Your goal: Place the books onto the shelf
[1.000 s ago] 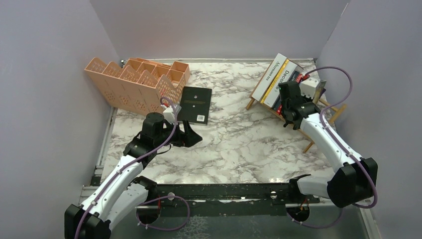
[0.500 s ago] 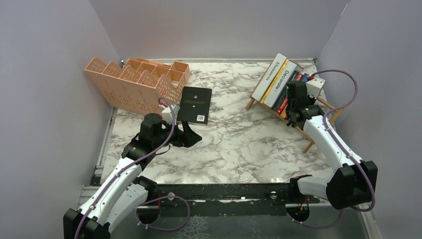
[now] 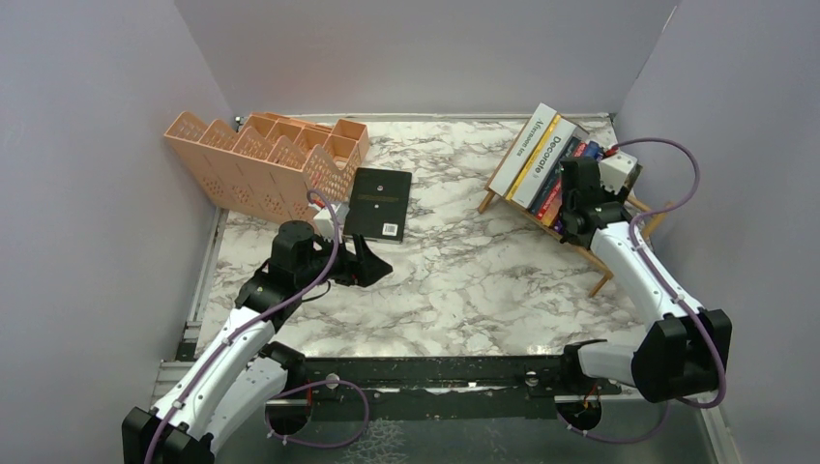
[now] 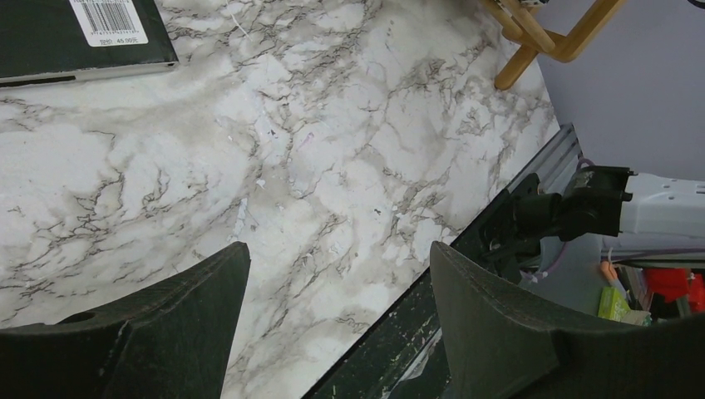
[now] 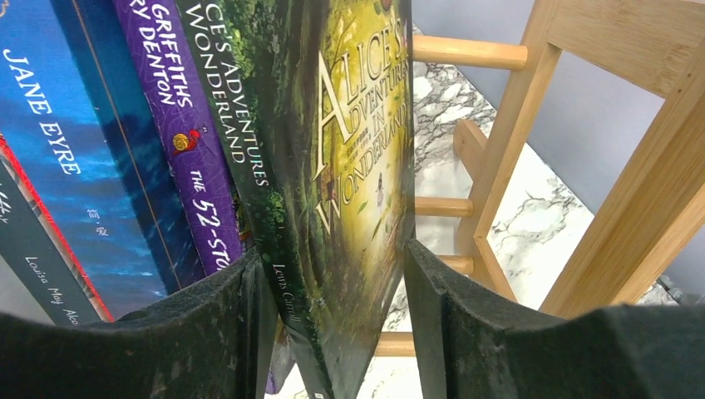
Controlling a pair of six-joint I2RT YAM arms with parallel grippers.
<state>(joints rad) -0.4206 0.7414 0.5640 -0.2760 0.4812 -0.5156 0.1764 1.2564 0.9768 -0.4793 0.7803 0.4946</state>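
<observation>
The light-wood shelf stands at the back right with several books leaning in it, among them a white one, a yellow one and the white "Decorate". In the right wrist view the dark green Alice book stands in the shelf beside a purple book and a blue one. My right gripper is open around the green book, with a gap at its right finger. A black book lies flat on the table. My left gripper hovers open and empty just in front of it.
A peach lattice organizer stands at the back left, next to the black book. Purple walls close in the left, back and right sides. The shelf's wooden leg juts out toward the right arm. A dark rail runs along the near edge.
My right gripper moved the green book toward the back right end of the shelf, and its jaws have opened off it. The left arm has barely moved.
</observation>
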